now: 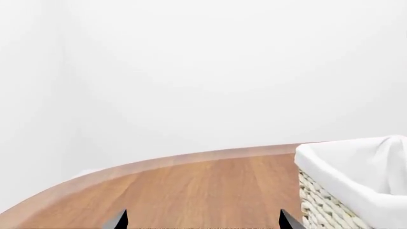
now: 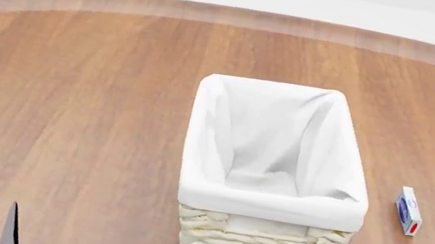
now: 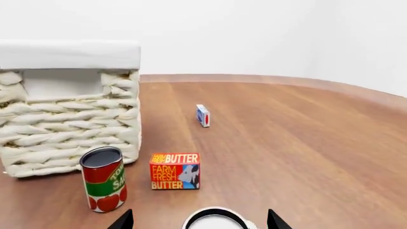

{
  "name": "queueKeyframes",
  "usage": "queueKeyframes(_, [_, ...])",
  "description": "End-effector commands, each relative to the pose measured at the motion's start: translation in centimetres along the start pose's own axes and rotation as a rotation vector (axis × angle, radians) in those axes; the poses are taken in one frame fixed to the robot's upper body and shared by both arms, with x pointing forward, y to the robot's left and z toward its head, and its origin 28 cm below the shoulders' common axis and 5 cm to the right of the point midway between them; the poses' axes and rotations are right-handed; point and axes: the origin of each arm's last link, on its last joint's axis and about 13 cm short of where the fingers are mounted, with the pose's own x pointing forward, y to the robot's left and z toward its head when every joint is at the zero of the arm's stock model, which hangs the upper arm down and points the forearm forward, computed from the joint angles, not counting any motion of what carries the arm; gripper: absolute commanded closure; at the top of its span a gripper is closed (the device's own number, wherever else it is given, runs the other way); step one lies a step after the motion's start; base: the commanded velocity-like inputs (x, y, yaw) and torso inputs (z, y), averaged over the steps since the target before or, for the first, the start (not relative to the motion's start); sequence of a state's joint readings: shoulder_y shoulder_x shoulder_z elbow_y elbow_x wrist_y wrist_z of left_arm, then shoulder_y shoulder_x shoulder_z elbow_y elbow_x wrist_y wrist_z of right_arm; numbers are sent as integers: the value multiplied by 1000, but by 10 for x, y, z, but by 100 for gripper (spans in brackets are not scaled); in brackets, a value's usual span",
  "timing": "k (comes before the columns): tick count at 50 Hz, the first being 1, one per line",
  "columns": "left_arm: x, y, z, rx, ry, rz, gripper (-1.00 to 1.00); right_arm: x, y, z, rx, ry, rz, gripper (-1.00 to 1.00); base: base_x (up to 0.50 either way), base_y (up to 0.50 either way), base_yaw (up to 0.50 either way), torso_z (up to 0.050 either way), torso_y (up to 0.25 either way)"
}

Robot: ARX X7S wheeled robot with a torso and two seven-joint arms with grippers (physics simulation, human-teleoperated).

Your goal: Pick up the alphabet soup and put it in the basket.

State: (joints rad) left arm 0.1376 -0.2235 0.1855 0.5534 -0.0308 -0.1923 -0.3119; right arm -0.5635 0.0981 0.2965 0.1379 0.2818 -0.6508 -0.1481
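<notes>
The alphabet soup shows only its white round top with a dark rim, at the near edge of the right wrist view. My right gripper is open, with one dark fingertip on each side of that can and gaps between. The basket, cream wicker with a white cloth lining, stands in the middle of the head view, and its inside shows only cloth. My left gripper is open over bare wood, with the basket beside it. One left fingertip shows low in the head view.
A smaller red-and-green can and a butter box stand in front of the basket. A small blue box lies farther off, to the right of the basket. The wooden table's curved edge runs along the far side.
</notes>
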Motion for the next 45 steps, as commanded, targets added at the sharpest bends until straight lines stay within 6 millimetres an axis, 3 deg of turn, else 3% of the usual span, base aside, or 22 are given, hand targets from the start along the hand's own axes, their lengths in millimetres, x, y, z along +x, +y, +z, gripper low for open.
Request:
queueKeyframes(1, [0, -1, -1, 1, 4, -4, -100, 4, -6, 7, -10, -30, -37, -100, 0, 0, 0, 0, 0])
queueKeyframes(11, [0, -1, -1, 2, 5, -8, -100, 5, -8, 3, -4, -26, -68, -100, 0, 0, 0, 0, 0])
queueKeyframes(29, [0, 0, -1, 3, 5, -3, -100, 8, -7, -23, 28, 29, -101, -100, 0, 0, 0, 0, 0])
queueKeyframes(45, [1, 0, -2, 4, 6, -1, -100, 22, -3, -32, 43, 43, -106, -100, 0, 0, 0, 0, 0])
